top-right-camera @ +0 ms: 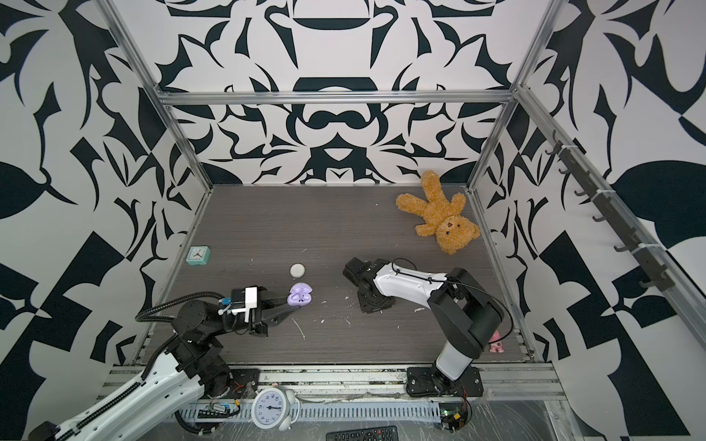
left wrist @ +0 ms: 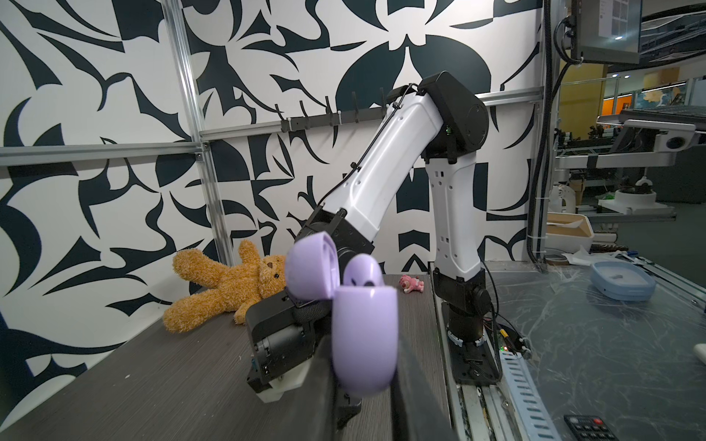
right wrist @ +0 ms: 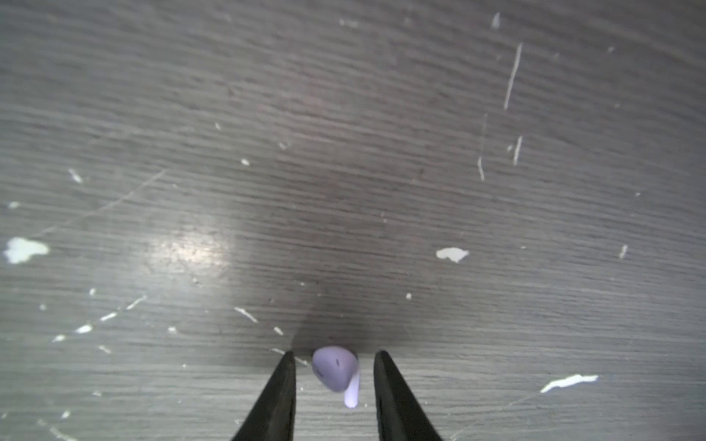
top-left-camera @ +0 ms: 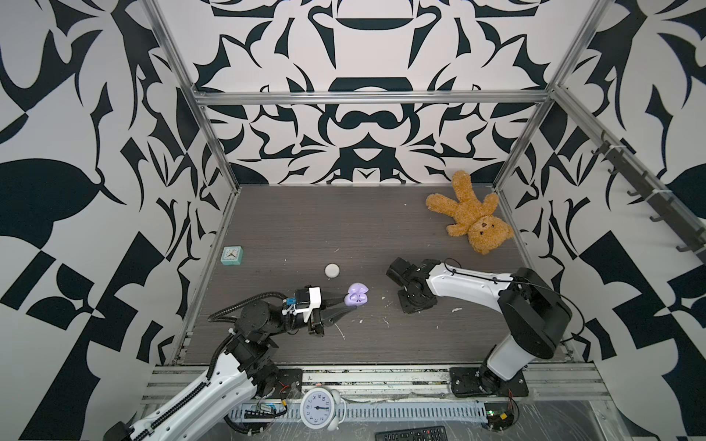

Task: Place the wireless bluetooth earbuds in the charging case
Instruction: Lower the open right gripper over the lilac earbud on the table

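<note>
Black-and-white patterned walls [top-left-camera: 363,126] box in a grey wood-grain tabletop [top-left-camera: 305,229], where a brown teddy bear [top-left-camera: 470,214] lies at the far right corner, well apart from the work. The right arm [top-left-camera: 466,284] folds steeply down over the middle of the table, and the left arm [top-left-camera: 263,313] reaches in high from its own side. The left gripper [top-left-camera: 347,305] is clamped on the purple charging case [top-left-camera: 356,294], holding it lid-open near the right arm's wrist, with a seated earbud [left wrist: 363,271] already in it. The coming move turns on the right gripper [right wrist: 334,353] — its jaws stand apart and grip nothing, straddling the loose pale purple earbud [right wrist: 334,368], which lies on the table directly between them with a gap on either side. The stem runs along that gap rather than across it, so closing would likely pinch the rounded head. A closed white case [top-left-camera: 332,270] rests farther back, and white flecks [right wrist: 452,254] litter the surface.
</note>
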Robot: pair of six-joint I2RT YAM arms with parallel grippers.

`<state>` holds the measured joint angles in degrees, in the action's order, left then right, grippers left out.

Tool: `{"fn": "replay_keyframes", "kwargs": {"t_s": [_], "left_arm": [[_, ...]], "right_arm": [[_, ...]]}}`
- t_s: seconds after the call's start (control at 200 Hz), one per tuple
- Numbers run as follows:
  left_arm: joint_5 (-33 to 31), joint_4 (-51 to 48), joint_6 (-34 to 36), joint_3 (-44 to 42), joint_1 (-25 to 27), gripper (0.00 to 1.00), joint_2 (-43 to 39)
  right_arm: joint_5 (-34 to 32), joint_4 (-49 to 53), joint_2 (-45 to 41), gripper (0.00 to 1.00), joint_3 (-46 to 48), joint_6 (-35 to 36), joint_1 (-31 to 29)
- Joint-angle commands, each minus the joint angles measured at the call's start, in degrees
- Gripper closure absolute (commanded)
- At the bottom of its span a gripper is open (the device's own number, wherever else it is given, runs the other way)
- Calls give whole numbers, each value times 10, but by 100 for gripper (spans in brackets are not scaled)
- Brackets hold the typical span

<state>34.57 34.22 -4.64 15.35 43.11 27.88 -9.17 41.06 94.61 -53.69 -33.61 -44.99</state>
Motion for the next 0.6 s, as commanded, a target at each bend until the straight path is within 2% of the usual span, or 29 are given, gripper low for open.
{"fn": "replay_keyframes", "kwargs": {"t_s": [0.0, 0.07, 0.325, 0.595], "left_arm": [[7, -5, 3, 6, 2, 100, -2], [6, -6, 4, 6, 2, 100, -2], [7, -5, 5, 6, 2, 100, 2], [8, -4, 5, 6, 2, 100, 6]], "right_arm": [[2, 2, -2, 65, 10, -15, 1], [7, -2, -1, 69, 14, -16, 1], [28, -17, 1, 70, 32, -25, 1], [34, -14, -17, 76, 39, -29, 1]]}}
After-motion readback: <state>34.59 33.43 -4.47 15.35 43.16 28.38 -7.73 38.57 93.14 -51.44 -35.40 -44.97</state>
